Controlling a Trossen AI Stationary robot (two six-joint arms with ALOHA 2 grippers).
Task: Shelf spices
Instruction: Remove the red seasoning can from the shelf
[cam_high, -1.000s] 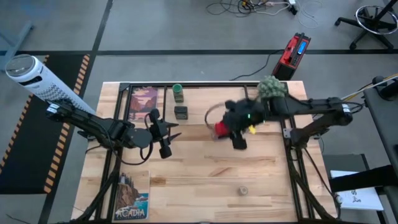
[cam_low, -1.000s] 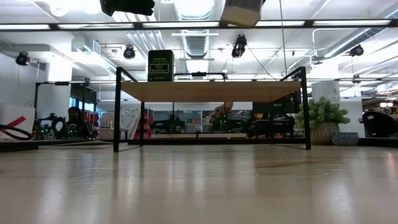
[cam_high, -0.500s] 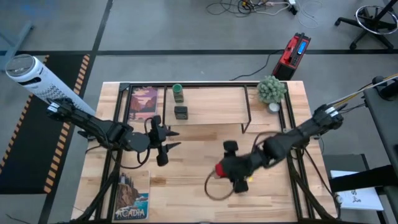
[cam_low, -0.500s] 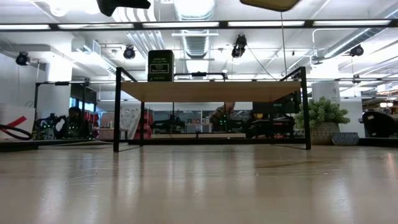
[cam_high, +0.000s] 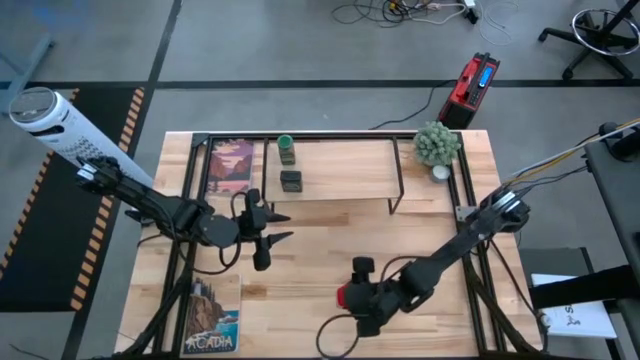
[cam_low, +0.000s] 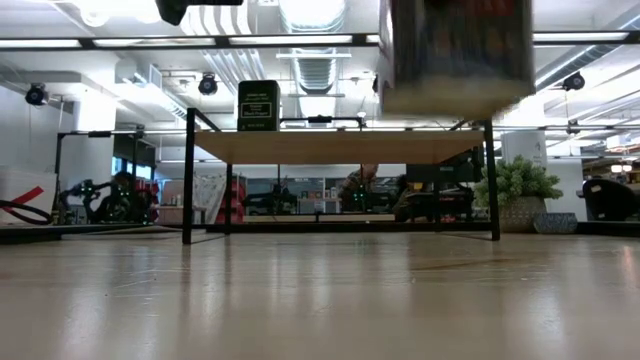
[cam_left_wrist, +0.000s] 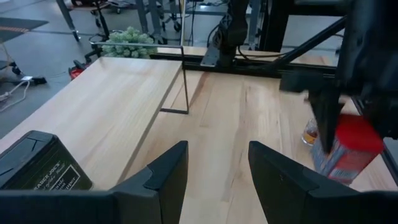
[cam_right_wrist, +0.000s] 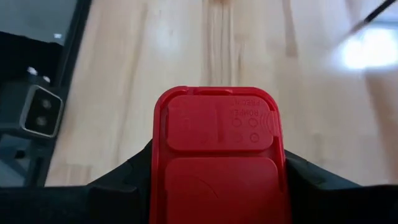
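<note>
Red tin (cam_right_wrist: 216, 155) is clamped in my right pincer (cam_high: 352, 297), held above the counter (cam_high: 430, 250) near its front edge, well away from the shelf (cam_high: 340, 170). Green-capped jar (cam_high: 286, 148) and dark jar (cam_high: 291, 181) already sit on the shelf board. Tan jar (cam_left_wrist: 310, 132) waits on the counter. Left pincer (cam_high: 264, 226) hovers mid-counter, fingers apart, empty. I judge the task about half done.

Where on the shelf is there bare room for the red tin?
The shelf is bare from the squat dark jar to its plant-side legs. The crowded end holds the green-capped jar. The right gripper holds the red tin.
</note>
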